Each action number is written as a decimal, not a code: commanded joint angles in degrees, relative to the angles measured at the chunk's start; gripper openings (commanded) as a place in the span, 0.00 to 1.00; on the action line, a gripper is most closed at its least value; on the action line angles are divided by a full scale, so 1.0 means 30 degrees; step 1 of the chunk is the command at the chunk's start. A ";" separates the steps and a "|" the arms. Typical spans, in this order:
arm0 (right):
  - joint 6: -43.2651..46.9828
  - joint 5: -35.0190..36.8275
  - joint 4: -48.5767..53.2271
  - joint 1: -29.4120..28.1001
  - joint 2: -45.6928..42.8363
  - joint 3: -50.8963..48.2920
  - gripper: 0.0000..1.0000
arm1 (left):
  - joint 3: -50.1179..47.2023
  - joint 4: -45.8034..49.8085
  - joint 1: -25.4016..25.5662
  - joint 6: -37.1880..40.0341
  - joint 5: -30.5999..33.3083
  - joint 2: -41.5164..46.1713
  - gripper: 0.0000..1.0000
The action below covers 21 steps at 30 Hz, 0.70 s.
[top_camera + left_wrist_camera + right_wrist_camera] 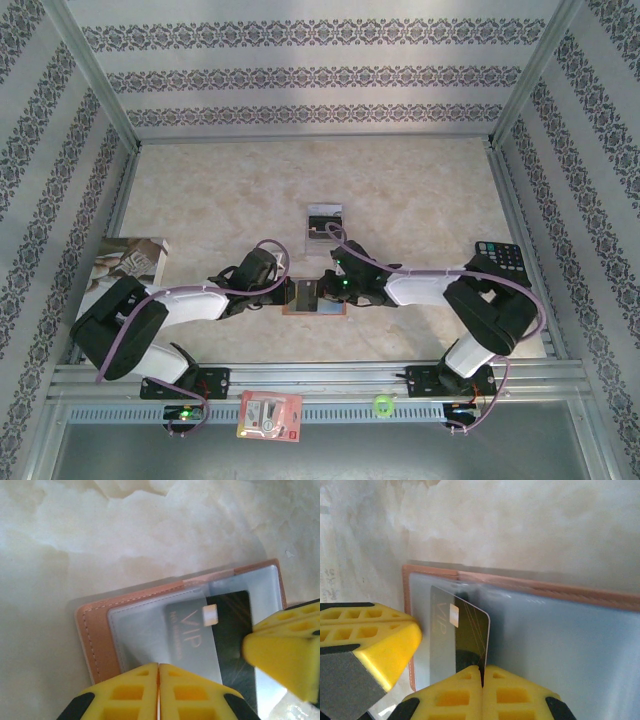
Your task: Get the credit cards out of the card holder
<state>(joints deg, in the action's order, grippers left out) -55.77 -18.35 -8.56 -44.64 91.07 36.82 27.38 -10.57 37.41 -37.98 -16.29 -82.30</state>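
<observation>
Reaching inward from both sides, your two arms lie low over the table (420, 190), and the left gripper (159, 675) and right gripper (481, 677) meet at the flat reddish-brown leather card holder (95, 635) near the table's front middle. The holder lies open, grey-blue panel up. A glossy black VIP card (455, 635) sits partly out of its pocket. The right gripper's fingers are closed on that card's corner. The left gripper's fingers are pressed together at the holder's edge; you cannot tell whether they pinch anything. A clear box with a black card (324, 222) in it lies beyond the holder.
</observation>
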 commanded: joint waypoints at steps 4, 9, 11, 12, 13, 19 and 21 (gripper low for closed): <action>0.0649 0.0238 0.1387 0.0799 -0.1595 -0.0869 0.00 | -0.0398 0.1792 0.0084 -0.0052 0.0072 0.0099 0.13; 0.3246 -0.0819 0.3576 0.1264 -0.3004 -0.0027 0.00 | -0.0151 0.1894 0.0040 0.0089 -0.0096 0.0177 0.17; 0.5034 -0.0662 0.5346 0.1303 -0.3604 0.0892 0.00 | 0.0110 0.2046 0.0001 0.0185 -0.0198 0.0328 0.19; 0.5903 -0.0550 0.6255 0.1327 -0.3923 0.1321 0.00 | 0.0291 0.2168 -0.0038 0.0249 -0.0285 0.0438 0.19; 0.6655 -0.0521 0.6836 0.1333 -0.4182 0.1671 0.00 | 0.0478 0.2286 -0.0058 0.0324 -0.0317 0.0553 0.19; 1.1879 0.1262 1.0771 0.1412 -0.5874 0.4280 0.00 | 0.1882 0.3561 -0.0361 0.0815 -0.0906 0.1553 0.28; 1.3501 0.2304 1.1659 0.1473 -0.6090 0.5413 0.00 | 0.2372 0.3934 -0.0455 0.0883 -0.1104 0.1999 0.34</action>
<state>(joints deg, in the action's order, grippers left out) -26.57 -16.27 18.90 -40.95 74.37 48.93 31.48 -2.55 36.86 -36.91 -18.11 -78.85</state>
